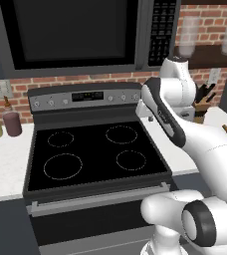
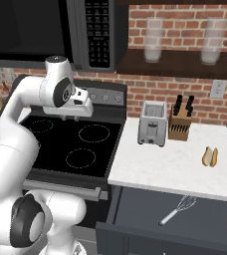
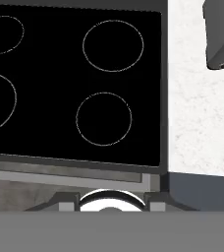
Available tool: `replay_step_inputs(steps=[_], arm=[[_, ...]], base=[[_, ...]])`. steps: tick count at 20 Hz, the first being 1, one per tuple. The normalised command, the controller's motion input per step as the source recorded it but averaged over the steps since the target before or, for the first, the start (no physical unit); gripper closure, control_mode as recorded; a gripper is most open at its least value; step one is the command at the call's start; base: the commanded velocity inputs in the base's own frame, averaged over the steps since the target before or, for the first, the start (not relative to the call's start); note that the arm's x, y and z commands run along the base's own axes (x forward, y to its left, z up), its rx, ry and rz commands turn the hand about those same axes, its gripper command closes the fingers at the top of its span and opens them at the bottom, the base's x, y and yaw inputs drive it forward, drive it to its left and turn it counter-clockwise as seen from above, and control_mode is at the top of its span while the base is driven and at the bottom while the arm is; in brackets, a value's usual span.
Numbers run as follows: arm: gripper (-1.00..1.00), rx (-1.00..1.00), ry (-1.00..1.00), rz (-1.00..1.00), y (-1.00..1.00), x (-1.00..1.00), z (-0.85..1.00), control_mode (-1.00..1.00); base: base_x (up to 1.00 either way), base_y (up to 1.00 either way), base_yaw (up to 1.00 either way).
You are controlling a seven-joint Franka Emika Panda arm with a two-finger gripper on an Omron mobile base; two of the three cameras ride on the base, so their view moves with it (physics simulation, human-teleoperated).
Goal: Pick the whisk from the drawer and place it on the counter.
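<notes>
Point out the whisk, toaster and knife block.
whisk (image 2: 178,209): right base view, where the handle meets the wire loops.
toaster (image 2: 152,125): right base view, front face.
knife block (image 2: 178,126): right base view, wooden body.

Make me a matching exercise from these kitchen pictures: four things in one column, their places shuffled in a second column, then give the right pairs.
Things
1. silvery wire whisk
2. silver boxy toaster
3. brown wooden knife block
4. bun-wrapped hot dog

Places
A. lying alone on the white speckled counter, near its right end
B. against the brick wall, right of the toaster
C. lying in the open dark grey drawer under the counter
D. standing on the counter beside the black glass stovetop

Pairs: 1-C, 2-D, 3-B, 4-A
</notes>
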Motion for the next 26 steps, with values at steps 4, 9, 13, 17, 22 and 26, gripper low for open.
replay_step_inputs(steps=[4,9,13,17,22,26], arm=[[-1.0,0.0,0.0,0.0,-0.11,-0.1,-0.06,-1.0],[-1.0,0.0,0.0,-0.03,-0.88,-0.37,-0.17,-1.0],[-1.0,0.0,0.0,-0.06,-1.0,-0.3,-0.18,-1.0],[-1.0,0.0,0.04,-0.07,-1.0,-0.2,-0.19,-1.0],[-1.0,0.0,0.04,-0.08,-1.0,-0.03,-0.23,-1.0],[-1.0,0.0,0.03,-0.06,-0.95,0.0,-0.26,-1.0]], base=[[0.0,0.0,0.0],[0.0,0.0,0.0],[0.0,0.0,0.0],[0.0,0.0,0.0],[0.0,0.0,0.0],[0.0,0.0,0.0]])
